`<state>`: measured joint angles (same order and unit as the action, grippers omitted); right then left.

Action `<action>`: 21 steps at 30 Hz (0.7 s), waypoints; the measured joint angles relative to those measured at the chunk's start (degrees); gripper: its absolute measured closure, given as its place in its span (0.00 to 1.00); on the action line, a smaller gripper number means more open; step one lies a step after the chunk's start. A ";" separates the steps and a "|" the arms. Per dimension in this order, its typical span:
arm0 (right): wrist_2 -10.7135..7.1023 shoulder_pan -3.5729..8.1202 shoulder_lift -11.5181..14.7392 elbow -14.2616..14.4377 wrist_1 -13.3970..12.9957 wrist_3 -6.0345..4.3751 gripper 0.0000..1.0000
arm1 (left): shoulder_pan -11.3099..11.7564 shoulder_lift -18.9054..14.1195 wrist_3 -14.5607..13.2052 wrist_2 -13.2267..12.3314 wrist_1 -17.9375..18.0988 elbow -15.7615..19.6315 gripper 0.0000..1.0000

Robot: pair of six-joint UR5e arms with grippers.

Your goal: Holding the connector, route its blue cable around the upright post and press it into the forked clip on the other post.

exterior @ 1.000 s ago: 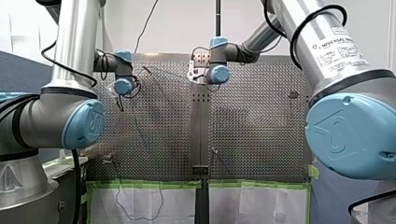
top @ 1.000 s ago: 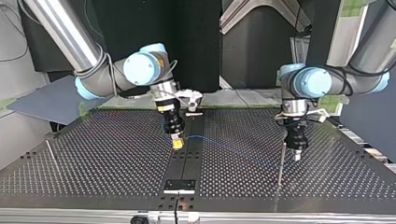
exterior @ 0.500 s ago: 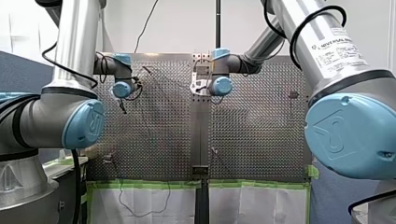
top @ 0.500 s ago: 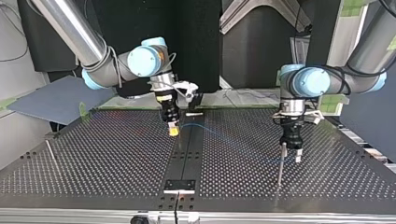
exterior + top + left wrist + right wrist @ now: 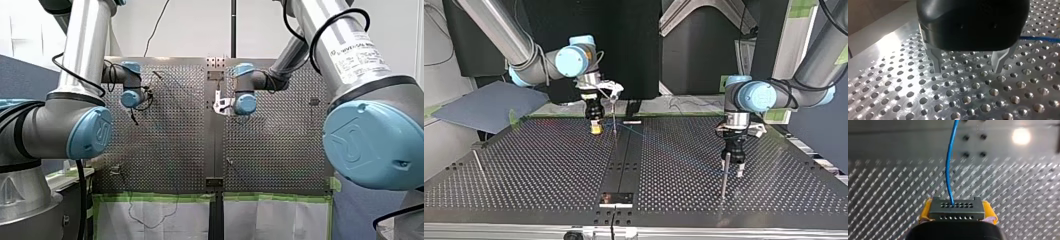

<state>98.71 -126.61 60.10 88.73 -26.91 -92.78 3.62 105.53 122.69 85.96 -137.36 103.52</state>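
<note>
Right wrist view: connector (image 5: 957,207) clamped in right end effector (image 5: 957,216), yellow pads (image 5: 925,211) against both of its sides. Dark grey block, two rows of small holes on the face. Blue cable (image 5: 949,170) out of one hole in the upper row, then straight ahead of the end effector over the perforated surface (image 5: 1010,195).

Left wrist view: left end effector (image 5: 967,68) open, metal fingers (image 5: 936,60) well apart, nothing between them. Tips low over the surface (image 5: 898,95); contact or not, cannot tell. Short stretch of blue cable (image 5: 1040,38) beside the end effector body, low over the holes.

Top view: right end effector (image 5: 596,129) left of centre, at the far side of the surface (image 5: 524,185), pointing down, yellow pads visible. Thin upright post (image 5: 614,117) just beside it, toward the dark centre strip (image 5: 621,165). Faint line of blue cable (image 5: 674,150) from there diagonally toward the view's right. Left end effector (image 5: 737,170) at the view's right, pointing down, with a second upright post (image 5: 724,175) just beside it on the centre side; touching or apart, cannot tell. Near the surface's left edge, a third post (image 5: 478,162), well apart from both arms. Cable around the post by the right end effector or merely past it: cannot tell.
</note>
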 joint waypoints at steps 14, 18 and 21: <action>1.15 4.46 -1.21 5.47 -4.02 0.67 1.00 | 0.06 0.30 0.08 -0.21 -1.20 -0.24 0.01; 1.18 5.68 -2.39 5.61 -4.36 0.93 1.00 | 0.05 0.31 0.09 -0.22 -1.24 -0.25 0.01; 1.12 6.95 -3.42 5.66 -4.07 0.84 1.00 | 0.05 0.31 0.09 -0.22 -1.25 -0.26 0.01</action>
<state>99.84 -119.66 56.68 94.39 -30.99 -91.94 3.67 105.85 122.78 85.73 -138.61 103.26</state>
